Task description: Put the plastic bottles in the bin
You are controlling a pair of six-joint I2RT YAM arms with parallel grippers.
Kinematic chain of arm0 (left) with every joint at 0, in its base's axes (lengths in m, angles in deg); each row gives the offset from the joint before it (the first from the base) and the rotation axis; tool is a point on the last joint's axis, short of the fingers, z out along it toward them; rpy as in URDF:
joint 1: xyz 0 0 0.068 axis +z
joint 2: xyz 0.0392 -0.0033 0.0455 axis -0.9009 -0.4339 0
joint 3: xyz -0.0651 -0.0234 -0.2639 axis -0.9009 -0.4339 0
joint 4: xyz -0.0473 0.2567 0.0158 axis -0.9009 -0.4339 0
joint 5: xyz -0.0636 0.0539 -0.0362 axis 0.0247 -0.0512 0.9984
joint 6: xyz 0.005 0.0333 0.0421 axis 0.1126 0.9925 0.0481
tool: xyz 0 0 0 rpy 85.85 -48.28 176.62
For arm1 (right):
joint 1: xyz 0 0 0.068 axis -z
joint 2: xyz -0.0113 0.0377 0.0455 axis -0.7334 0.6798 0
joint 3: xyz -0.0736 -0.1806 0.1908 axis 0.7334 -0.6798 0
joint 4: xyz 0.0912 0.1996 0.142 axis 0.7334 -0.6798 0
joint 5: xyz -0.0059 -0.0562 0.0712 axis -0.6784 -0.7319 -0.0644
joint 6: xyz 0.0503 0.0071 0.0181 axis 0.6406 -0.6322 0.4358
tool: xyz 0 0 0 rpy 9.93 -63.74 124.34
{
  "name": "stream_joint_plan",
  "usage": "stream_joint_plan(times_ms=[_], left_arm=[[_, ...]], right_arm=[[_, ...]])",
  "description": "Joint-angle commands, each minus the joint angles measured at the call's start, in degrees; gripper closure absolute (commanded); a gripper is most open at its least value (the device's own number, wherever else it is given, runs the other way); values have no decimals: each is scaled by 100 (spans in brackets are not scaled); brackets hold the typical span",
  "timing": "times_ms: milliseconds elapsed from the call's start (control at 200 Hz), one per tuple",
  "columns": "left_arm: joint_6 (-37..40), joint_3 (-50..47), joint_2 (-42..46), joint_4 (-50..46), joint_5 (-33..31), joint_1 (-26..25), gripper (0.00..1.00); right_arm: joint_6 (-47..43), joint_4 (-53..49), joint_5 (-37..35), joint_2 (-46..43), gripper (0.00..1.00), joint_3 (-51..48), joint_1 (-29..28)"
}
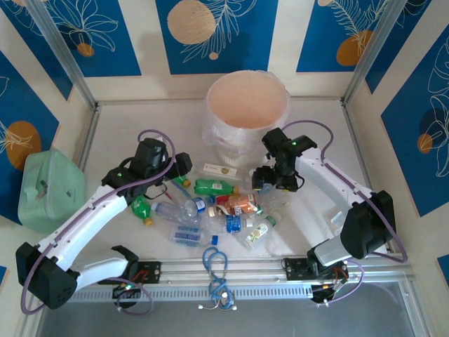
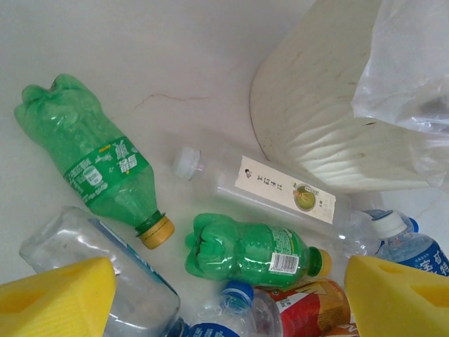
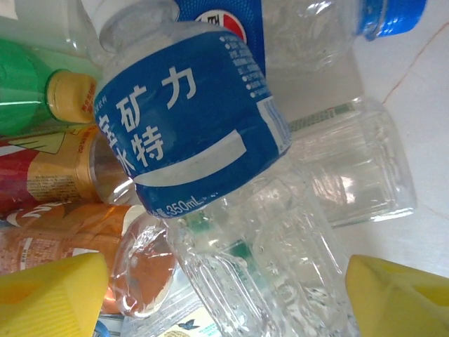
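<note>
Left gripper (image 2: 224, 302) and right gripper (image 3: 224, 295) hang, jaws spread, over clear, green and orange-labelled plastic bottles (image 1: 210, 207), six o'clock of the round, bag-lined pinkish-beige bin (image 1: 245, 102); crowded, slick bottles could squirt from closing fingers.

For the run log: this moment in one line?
left tool open over green bottle | right tool open over blue-label bottle | bottles heaped near bin
</note>
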Motion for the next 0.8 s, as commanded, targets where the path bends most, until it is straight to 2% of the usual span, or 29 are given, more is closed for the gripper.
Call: stream_joint_plan(times_ms=[0, 630, 795], left_arm=[[-158, -29, 119, -37, 89, -33, 16], [-384, -154, 172, -59, 7, -24, 18], [-419, -237, 247, -43, -24, -24, 18]], right_arm=[[-150, 187, 223, -92, 12, -186, 74], [-45, 625, 6, -75, 18, -718, 81], [4, 660, -23, -108, 24, -772, 35]])
